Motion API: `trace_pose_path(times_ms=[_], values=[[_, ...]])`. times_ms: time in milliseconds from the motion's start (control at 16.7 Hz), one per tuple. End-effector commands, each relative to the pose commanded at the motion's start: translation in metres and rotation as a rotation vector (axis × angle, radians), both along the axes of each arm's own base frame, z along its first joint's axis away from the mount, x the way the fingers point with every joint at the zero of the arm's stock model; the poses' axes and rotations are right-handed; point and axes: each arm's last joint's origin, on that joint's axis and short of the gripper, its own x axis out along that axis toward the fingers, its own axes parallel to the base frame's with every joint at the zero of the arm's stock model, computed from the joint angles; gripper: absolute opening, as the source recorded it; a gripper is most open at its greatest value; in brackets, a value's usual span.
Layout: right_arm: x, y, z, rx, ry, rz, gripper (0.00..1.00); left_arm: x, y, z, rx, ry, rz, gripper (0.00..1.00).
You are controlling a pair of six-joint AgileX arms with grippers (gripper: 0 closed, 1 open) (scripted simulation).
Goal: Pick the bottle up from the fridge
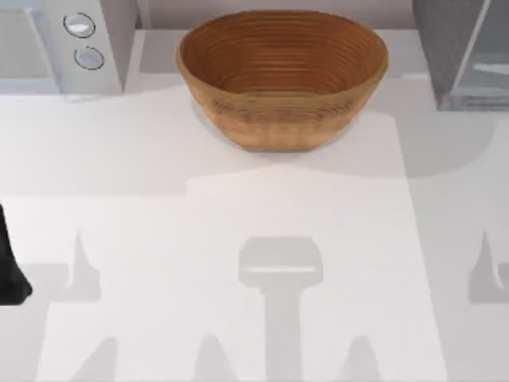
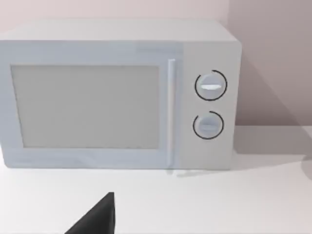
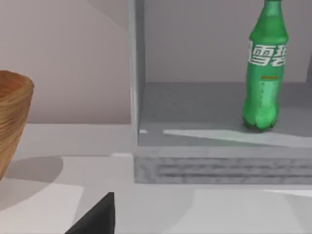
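Note:
The green bottle (image 3: pixel 263 73) stands upright on the grey floor inside the fridge (image 3: pixel 219 168), whose front is open toward the right wrist camera. A dark part of my right gripper (image 3: pixel 97 218) sits low in that view, well short of the fridge and apart from the bottle. From above, the fridge (image 1: pixel 445 48) is at the table's back right. My left arm is parked at the table's left edge (image 1: pixel 9 267). A dark part of my left gripper (image 2: pixel 97 218) faces the white box with two knobs.
A large woven basket (image 1: pixel 282 76) stands at the back middle of the table, to the left of the fridge, and its rim (image 3: pixel 12 112) is in the right wrist view. The white box with two round knobs (image 1: pixel 67 40) fills the back left corner.

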Motion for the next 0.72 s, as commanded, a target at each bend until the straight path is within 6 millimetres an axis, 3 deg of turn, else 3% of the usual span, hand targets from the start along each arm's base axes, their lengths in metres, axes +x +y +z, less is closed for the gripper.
trace_pose_path(times_ms=[420, 720], values=[[0.009, -0.005, 0.010, -0.006, -0.022, -0.001, 1.00, 0.000, 0.000, 0.000, 0.000, 0.000, 0.000, 1.00], [0.038, -0.021, 0.019, -0.015, -0.028, -0.006, 1.00, 0.000, 0.000, 0.000, 0.000, 0.000, 0.000, 1.00]])
